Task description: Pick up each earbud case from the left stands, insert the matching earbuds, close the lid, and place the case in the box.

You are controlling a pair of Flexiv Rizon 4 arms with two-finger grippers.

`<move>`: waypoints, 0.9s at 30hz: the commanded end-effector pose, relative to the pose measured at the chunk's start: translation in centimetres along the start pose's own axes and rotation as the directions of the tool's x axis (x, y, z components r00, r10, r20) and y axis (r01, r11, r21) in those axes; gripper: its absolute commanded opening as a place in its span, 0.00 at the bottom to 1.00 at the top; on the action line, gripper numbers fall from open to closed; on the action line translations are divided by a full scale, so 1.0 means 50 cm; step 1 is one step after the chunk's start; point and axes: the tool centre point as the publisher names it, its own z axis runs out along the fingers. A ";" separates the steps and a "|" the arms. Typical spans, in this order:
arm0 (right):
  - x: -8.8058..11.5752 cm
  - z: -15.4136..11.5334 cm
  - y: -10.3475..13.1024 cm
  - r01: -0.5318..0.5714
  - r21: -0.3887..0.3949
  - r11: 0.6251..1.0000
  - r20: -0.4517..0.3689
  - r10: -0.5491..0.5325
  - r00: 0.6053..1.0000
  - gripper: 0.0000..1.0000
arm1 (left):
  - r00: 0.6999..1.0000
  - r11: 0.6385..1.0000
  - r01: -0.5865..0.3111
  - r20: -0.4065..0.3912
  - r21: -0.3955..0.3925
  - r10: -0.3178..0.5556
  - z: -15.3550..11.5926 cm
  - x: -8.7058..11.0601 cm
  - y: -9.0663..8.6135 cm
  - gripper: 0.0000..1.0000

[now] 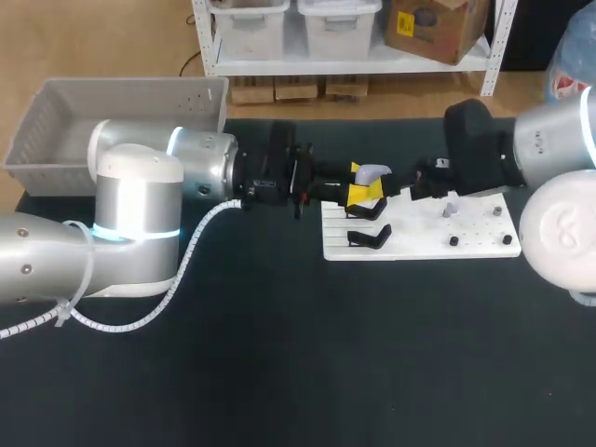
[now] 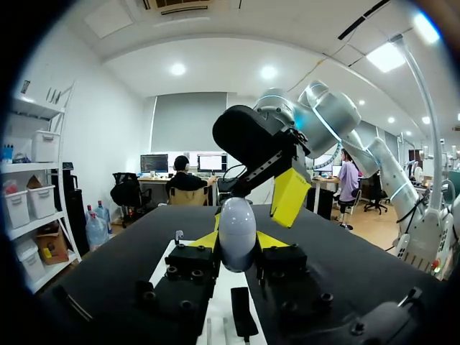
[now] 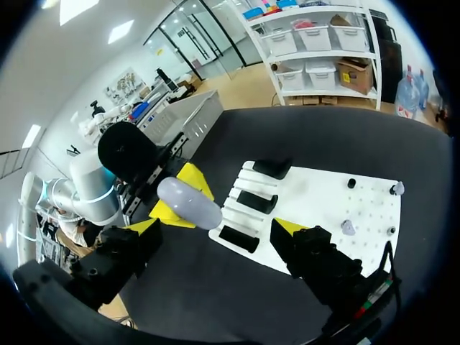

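A grey earbud case [image 1: 372,173] hangs above the left end of the white board [image 1: 424,244], and my left gripper [image 1: 366,188] is shut on it with its yellow tips on both sides. In the left wrist view the case [image 2: 237,231] stands upright between those tips. My right gripper [image 1: 417,182] is open just to the right of the case; in its own view the fingers [image 3: 287,227] stand wide apart with the case [image 3: 188,203] slightly ahead of them. Black stands [image 3: 256,201] line the board's left side. Small earbuds [image 3: 348,227] sit on its right part.
The grey box [image 1: 56,121] stands at the far left of the table, behind my left arm. The black tabletop in front of the white board [image 3: 323,194] is bare. One yellow fingertip [image 2: 290,195] of my left gripper hangs just beyond the case.
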 end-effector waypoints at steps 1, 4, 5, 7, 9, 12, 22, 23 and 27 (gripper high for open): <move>-0.010 0.009 -0.014 -0.003 -0.020 1.000 -0.004 0.003 1.000 1.00 | 1.000 1.000 -0.001 0.001 0.000 0.001 0.000 0.000 0.000 0.00; -0.014 0.009 -0.017 -0.008 -0.017 1.000 -0.003 0.008 1.000 1.00 | 1.000 1.000 -0.001 0.001 0.000 0.001 0.000 0.000 0.000 0.00; -0.015 0.009 -0.018 -0.010 -0.014 1.000 -0.003 0.010 1.000 1.00 | 1.000 1.000 -0.001 0.001 0.000 0.001 0.000 0.000 0.000 0.00; -0.019 0.007 -0.020 -0.014 -0.010 1.000 0.000 0.014 1.000 1.00 | 1.000 1.000 -0.001 0.001 0.000 0.001 0.000 0.000 0.000 0.00; -0.024 0.004 -0.021 -0.014 -0.005 1.000 0.008 0.014 1.000 1.00 | 1.000 1.000 -0.001 0.001 0.000 0.001 0.000 0.000 0.000 0.00; -0.034 -0.002 -0.020 -0.011 0.004 1.000 0.020 0.011 1.000 1.00 | 1.000 1.000 -0.001 0.001 0.000 0.001 0.000 0.000 0.000 0.00; -0.074 -0.062 0.013 0.126 0.177 0.976 0.067 -0.139 0.988 1.00 | 1.000 1.000 -0.001 0.001 0.000 0.001 0.000 0.000 0.000 0.00; -0.076 -0.071 0.017 0.158 0.223 0.962 0.052 -0.174 0.983 1.00 | 1.000 1.000 -0.001 0.001 0.000 0.001 0.000 0.000 0.000 0.00; -0.077 -0.110 0.025 0.256 0.349 0.901 -0.022 -0.265 0.964 1.00 | 1.000 1.000 -0.001 0.001 0.000 0.001 0.000 0.000 0.000 0.00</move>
